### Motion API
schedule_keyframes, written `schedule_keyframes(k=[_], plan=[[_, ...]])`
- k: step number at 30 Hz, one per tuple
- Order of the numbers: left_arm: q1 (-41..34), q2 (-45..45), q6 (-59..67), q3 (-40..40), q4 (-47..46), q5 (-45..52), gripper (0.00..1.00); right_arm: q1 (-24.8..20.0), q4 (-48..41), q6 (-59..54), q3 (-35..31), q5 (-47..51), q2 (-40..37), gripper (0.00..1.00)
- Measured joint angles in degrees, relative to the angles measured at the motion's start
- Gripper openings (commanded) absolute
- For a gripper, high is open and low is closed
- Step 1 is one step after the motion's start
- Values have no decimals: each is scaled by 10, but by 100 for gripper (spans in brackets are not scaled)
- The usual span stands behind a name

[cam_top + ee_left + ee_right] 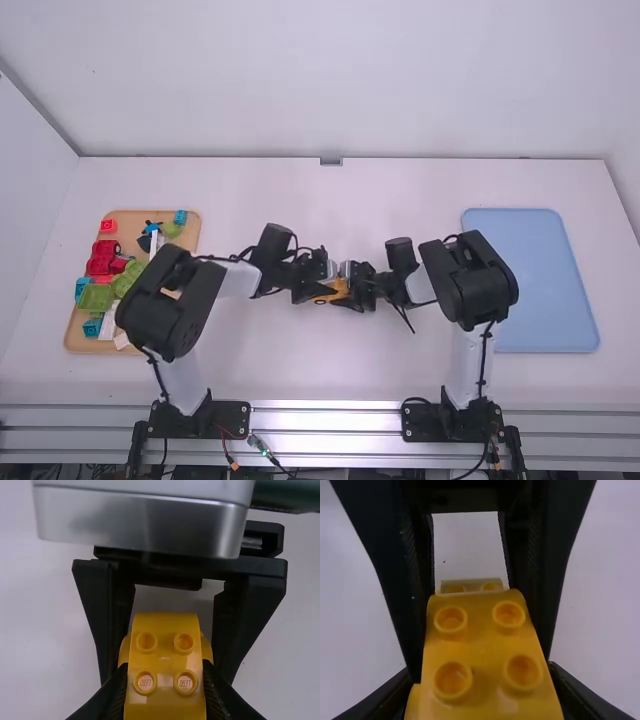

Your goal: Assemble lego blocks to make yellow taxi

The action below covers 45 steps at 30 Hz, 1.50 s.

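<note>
Near the middle of the table, my left gripper point(318, 291) and my right gripper point(357, 290) face each other at the yellow blocks point(336, 290). In the left wrist view, the left gripper point(165, 700) is shut on a yellow block point(165, 650) with round studs, and the right gripper's black fingers point(247, 620) stand on both sides farther off. In the right wrist view, the right gripper point(485, 695) is shut on the yellow block point(482, 645) from the other end; a paler yellow edge point(472, 584) shows behind it. How the pieces join is hidden.
At the left, a wooden tray point(75, 335) holds several loose red, green, blue and white blocks; the left arm reaches over part of it. A light blue tray point(540, 280) lies at the right, beside the right arm.
</note>
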Motion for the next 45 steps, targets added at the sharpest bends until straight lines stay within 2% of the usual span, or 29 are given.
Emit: schedule_keyframes(k=[8,17,28,35,45], plan=[[-7,-41,-9,-16,-25,-55,2,1,0,1,0,2,0,49],[-3,-50,-9,-18,-32,-64,2,1,2,0,0,3,0,49],[80,-51,45,-19,-64,34,2,6,0,2,0,1,0,49],[72,-25,53,-19,-28,89,2,6,1,3,0,1,0,49],[68,-3,54,-34,-7,105,2,7,2,7,0,2,0,49]])
